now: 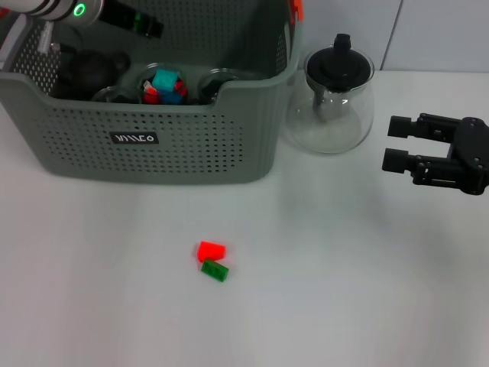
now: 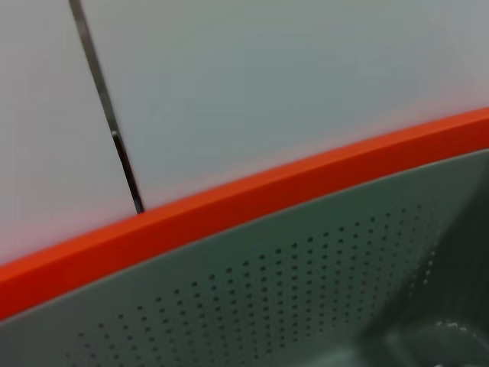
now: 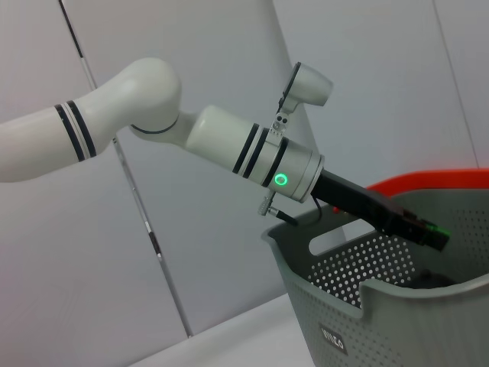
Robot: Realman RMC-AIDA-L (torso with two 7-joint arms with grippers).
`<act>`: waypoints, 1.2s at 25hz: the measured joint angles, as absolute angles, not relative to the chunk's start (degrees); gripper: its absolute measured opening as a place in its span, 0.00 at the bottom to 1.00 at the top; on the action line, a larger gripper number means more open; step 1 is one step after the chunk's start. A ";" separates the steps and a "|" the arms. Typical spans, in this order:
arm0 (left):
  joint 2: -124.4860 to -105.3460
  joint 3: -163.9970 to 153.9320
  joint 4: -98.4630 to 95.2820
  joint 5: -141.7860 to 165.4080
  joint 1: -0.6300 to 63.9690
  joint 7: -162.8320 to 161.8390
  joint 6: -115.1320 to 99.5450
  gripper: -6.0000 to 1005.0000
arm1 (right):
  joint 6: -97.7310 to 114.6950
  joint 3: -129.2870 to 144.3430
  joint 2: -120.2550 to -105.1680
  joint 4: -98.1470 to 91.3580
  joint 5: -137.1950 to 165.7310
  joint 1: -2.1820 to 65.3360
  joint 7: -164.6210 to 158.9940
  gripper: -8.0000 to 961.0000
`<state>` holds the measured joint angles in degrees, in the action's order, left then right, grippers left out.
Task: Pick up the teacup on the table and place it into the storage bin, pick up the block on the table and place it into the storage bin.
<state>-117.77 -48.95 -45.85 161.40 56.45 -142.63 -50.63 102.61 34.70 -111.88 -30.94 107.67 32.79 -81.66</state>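
Inside the grey-green perforated plastic storage bin [image 1: 183, 145] reaches the left gripper [image 1: 143, 22]; whether its fingers are clenched cannot be told. On the white surface [image 1: 344, 290], a red block [image 1: 212, 251] touches a green block [image 1: 215, 270]. Beside the glass teapot [image 1: 336, 99], the right gripper [image 1: 396, 144] hovers, fingers spread.

Head looks down; wrists close and farther; all share storage bin [image 1: 153, 138].
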 joint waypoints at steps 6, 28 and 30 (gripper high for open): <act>-118.06 -49.49 -46.35 161.78 56.07 -143.45 -50.68 0.43 | 102.70 34.73 -111.79 -30.94 107.67 32.87 -81.75 0.82; -119.84 -39.93 -79.42 102.05 37.57 -117.09 -106.38 0.83 | 102.93 34.36 -111.46 -30.78 107.66 32.14 -80.97 0.82; -120.28 -41.39 -79.99 102.35 35.65 -115.28 -110.61 0.83 | 102.99 34.21 -111.45 -30.85 107.66 32.09 -80.98 0.82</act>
<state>-120.28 -41.39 -79.99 102.35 35.65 -115.28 -110.61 102.99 34.21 -111.45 -30.85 107.66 32.09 -80.98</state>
